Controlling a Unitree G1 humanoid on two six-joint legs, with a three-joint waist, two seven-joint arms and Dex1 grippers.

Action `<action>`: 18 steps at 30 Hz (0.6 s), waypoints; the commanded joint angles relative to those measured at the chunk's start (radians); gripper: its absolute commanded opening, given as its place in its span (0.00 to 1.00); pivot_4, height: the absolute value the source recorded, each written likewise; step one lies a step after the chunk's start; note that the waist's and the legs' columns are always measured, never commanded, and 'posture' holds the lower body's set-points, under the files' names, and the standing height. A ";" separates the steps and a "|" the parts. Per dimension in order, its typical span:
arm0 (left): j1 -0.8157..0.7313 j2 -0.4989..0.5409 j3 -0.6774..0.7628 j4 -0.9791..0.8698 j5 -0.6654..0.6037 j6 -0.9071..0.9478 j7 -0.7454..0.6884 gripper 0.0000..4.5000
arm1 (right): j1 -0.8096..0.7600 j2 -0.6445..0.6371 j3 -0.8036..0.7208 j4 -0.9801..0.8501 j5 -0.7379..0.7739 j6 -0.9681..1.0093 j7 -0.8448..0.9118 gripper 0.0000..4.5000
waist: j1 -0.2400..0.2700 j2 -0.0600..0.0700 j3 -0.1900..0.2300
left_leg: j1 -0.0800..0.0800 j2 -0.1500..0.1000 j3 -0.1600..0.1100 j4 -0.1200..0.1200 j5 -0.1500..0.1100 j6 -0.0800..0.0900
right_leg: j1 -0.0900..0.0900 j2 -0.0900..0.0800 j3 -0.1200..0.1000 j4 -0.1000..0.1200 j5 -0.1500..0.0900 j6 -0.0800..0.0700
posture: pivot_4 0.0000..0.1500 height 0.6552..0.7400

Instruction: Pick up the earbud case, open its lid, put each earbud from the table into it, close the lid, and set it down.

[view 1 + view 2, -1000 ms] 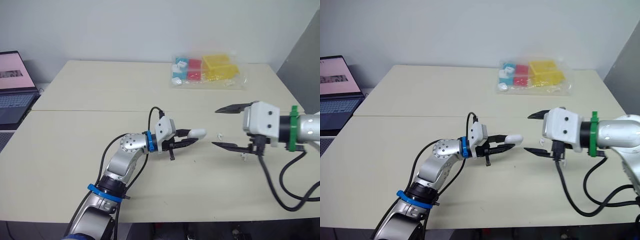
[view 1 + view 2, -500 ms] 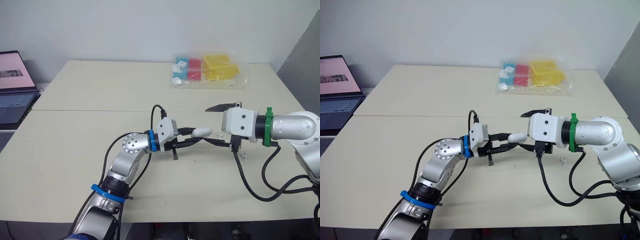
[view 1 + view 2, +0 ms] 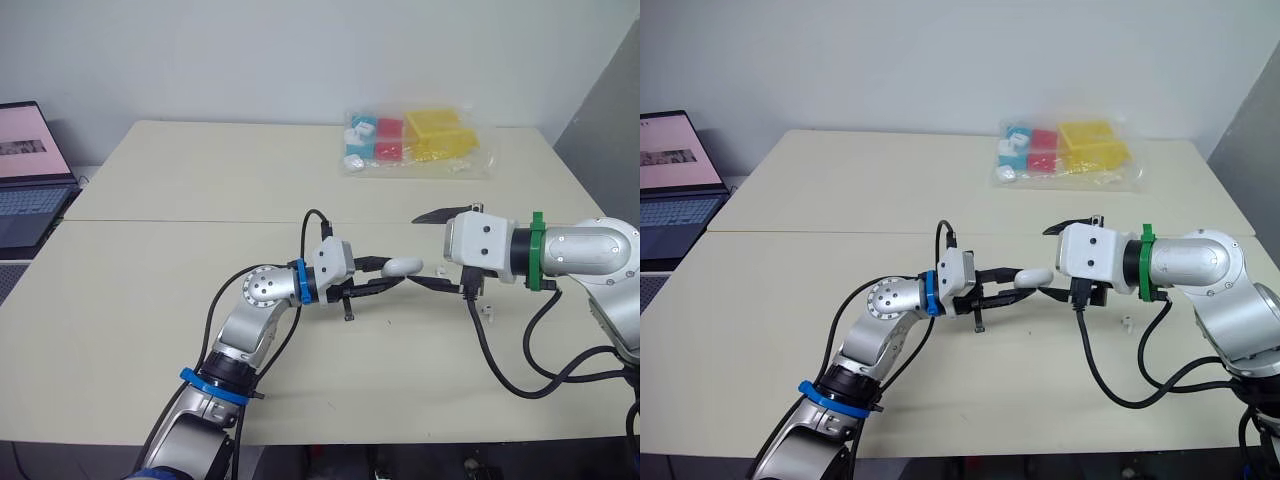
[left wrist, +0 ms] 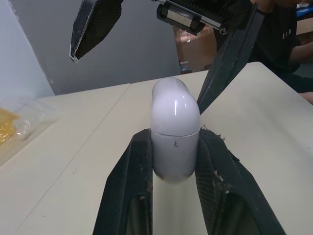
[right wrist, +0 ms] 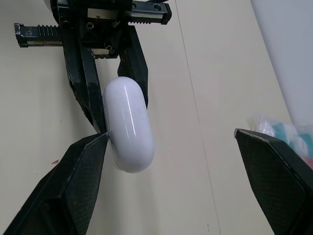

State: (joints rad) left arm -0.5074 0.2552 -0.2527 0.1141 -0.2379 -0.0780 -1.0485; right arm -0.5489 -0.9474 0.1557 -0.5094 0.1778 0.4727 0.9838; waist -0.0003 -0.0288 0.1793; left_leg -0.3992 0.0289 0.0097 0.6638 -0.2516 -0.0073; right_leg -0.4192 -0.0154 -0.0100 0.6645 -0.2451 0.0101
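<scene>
Left eye view showed the left pincer (image 3: pixel 383 273) pinching the base of the earbud case (image 3: pixel 402 266), held above the desk (image 3: pixel 200 180) with its long axis pointing out toward the right arm, closed lid facing up. The right pincer (image 3: pixel 412 248) stood spread around the case's outer end, one finger just beside it, the other well apart. I judged it best placed to work the lid.
</scene>
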 commanded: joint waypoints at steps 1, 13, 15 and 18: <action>0.001 -0.001 -0.024 -0.038 0.003 -0.014 -0.016 0.18 | -0.032 0.003 -0.030 -0.018 -0.005 0.004 -0.008 0.96 | 0.000 0.000 0.000 | 0.000 0.000 0.000 0.000 0.000 0.000 | 0.000 0.000 0.000 0.000 0.000 0.000 | 1.00 1.00; 0.012 0.024 -0.050 -0.028 0.039 -0.044 -0.028 0.18 | -0.030 0.009 -0.052 -0.021 0.013 0.019 0.006 0.96 | 0.000 0.000 0.000 | 0.000 0.000 0.000 0.000 0.000 0.000 | 0.000 0.000 0.000 0.000 0.000 0.000 | 1.00 1.00; 0.013 0.027 -0.052 -0.026 0.041 -0.045 -0.029 0.18 | -0.027 0.008 -0.057 -0.021 0.018 0.020 0.010 0.96 | 0.000 0.000 0.000 | 0.000 0.000 0.000 0.000 0.000 0.000 | 0.000 0.000 0.000 0.000 0.000 0.000 | 1.00 1.00; 0.013 0.027 -0.048 -0.026 0.037 -0.033 -0.024 0.18 | -0.014 -0.003 -0.068 -0.037 0.054 0.043 0.037 0.96 | 0.000 0.000 0.000 | 0.000 0.000 0.000 0.000 0.000 0.000 | 0.000 0.000 0.000 0.000 0.000 0.000 | 1.00 1.00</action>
State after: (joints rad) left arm -0.4897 0.2863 -0.3062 0.1150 -0.1954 -0.1002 -1.0781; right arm -0.5611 -0.9377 0.1332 -0.5126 0.2035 0.5046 1.0050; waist -0.0002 -0.0286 0.1792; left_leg -0.3992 0.0291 0.0093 0.6638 -0.2516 -0.0073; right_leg -0.4192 -0.0153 -0.0103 0.6647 -0.2451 0.0101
